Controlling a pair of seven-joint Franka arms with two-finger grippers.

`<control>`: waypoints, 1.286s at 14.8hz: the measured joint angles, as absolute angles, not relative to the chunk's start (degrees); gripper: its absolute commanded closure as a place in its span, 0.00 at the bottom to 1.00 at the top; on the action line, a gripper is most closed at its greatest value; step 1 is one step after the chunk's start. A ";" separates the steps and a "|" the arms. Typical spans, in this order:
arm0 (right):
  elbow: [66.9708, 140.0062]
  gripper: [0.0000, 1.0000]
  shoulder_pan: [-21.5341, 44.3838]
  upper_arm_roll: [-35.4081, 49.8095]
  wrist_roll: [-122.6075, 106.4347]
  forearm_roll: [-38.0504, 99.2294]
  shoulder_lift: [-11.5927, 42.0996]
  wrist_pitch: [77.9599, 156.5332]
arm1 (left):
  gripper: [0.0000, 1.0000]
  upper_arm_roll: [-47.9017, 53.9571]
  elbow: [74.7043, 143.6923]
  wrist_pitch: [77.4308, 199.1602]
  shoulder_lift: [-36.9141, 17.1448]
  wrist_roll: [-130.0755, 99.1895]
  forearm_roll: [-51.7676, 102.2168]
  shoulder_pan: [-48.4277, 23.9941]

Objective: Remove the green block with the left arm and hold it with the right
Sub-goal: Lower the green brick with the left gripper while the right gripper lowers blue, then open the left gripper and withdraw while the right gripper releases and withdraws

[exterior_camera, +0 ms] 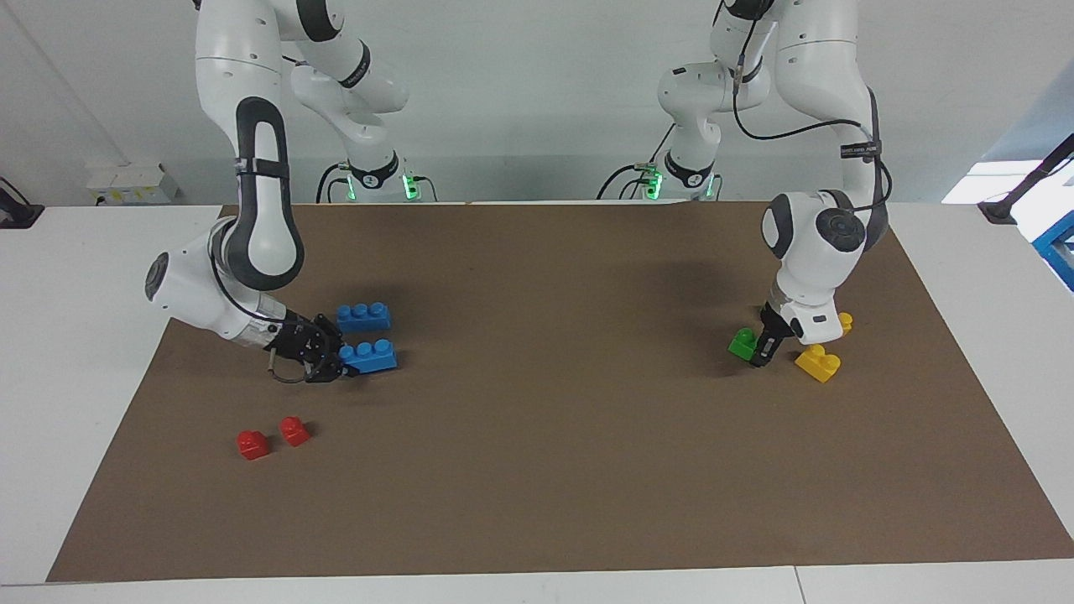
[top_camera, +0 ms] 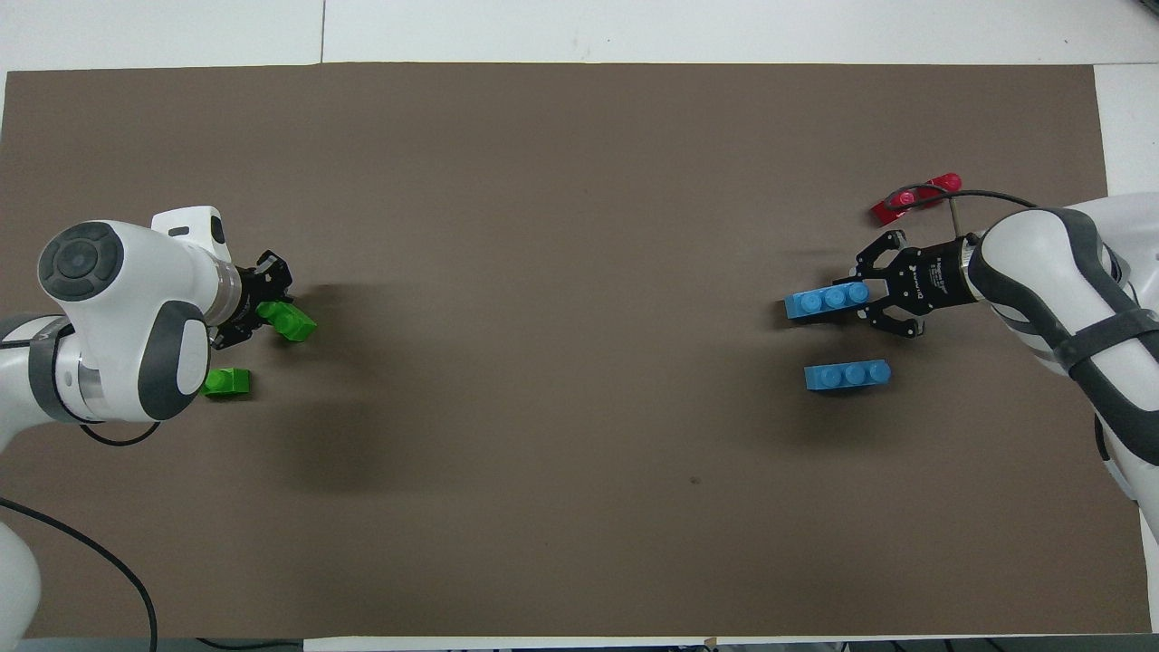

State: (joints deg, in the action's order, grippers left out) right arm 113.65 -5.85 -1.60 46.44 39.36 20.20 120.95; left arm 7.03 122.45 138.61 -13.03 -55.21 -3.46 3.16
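No text, number or brand can be read: small white lettering on the right gripper (top_camera: pixel 860 292) body and on the arms' black bands stays illegible.
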 measured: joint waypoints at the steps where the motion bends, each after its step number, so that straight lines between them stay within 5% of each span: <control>1: 113.87 1.00 -5.84 -1.55 46.41 39.36 20.21 121.32 | 0.00 7.03 122.46 138.62 -13.08 -54.67 -3.46 3.16; 10: 114.47 0.95 -5.54 -1.23 45.64 39.36 20.90 123.01 | 0.00 7.17 119.49 137.77 -12.08 -50.19 -3.46 3.16; 11: 114.46 0.74 -5.50 -1.22 45.63 39.36 20.90 123.06 | 0.00 7.25 118.15 136.55 -11.72 -49.80 -3.46 3.14; 12: 114.46 0.31 -5.42 -1.22 45.63 39.36 20.89 123.13 | 0.00 7.31 116.48 134.79 -11.31 -48.41 -3.47 3.13; 13: 114.46 0.20 -5.31 -1.22 45.63 39.36 20.89 123.24 | 0.00 7.33 114.60 132.48 -10.85 -45.96 -3.47 3.12; 15: 114.45 0.07 -4.97 -1.22 45.63 39.36 20.90 123.90 | 0.00 7.22 110.76 126.73 -9.75 -39.17 -3.47 3.19; 19: 113.83 0.05 -4.50 -1.09 45.76 39.36 19.94 123.65 | 0.00 6.89 106.79 118.13 -6.20 -25.41 -3.47 3.29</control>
State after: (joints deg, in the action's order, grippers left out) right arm 113.83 -4.50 -1.09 45.76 39.36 19.94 123.65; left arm 6.89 106.79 118.13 -6.20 -25.41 -3.47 3.29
